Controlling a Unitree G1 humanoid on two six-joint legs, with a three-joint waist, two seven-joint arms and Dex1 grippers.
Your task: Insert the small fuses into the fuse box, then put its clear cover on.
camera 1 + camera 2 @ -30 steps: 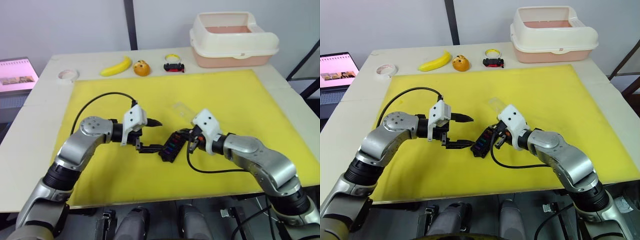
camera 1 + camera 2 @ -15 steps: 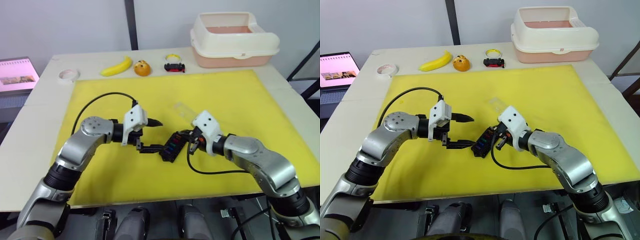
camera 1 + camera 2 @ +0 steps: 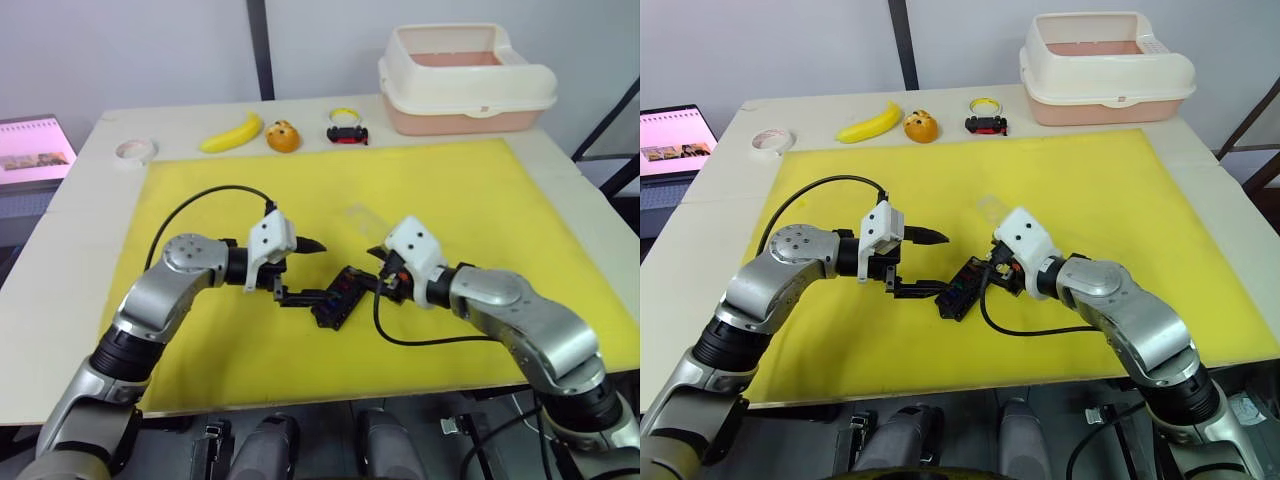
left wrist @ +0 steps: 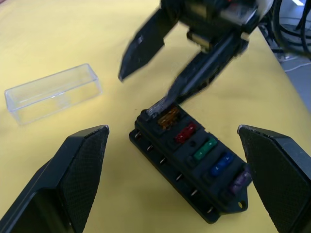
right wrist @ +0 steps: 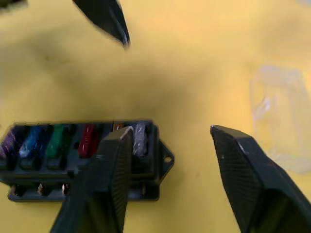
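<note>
Broadly, a pale table (image 3: 60,250) carries a yellow mat (image 3: 480,200) that covers most of its top. At the table's far right corner stands a white and pink bin (image 3: 465,80); along the far edge lie a banana (image 3: 232,132), a small orange thing (image 3: 283,135), a black-and-red toy car (image 3: 347,133) and, toward the far left corner, a white tape roll (image 3: 135,150).

Near the middle of the mat the left gripper (image 3: 300,270) is spread wide, one finger above and one low beside the fuse box (image 3: 335,298). The right gripper (image 5: 170,141) is also parted, empty, one finger over the end of the fuse box with the grey fuse.

The fuse box lies flat on the mat between the two grippers, its small fuses (image 4: 197,148) seated in a row: brown, red, green, blue, purple. The clear cover (image 4: 51,94) lies on the mat just beyond the box, apart from it, toward the far edge.
</note>
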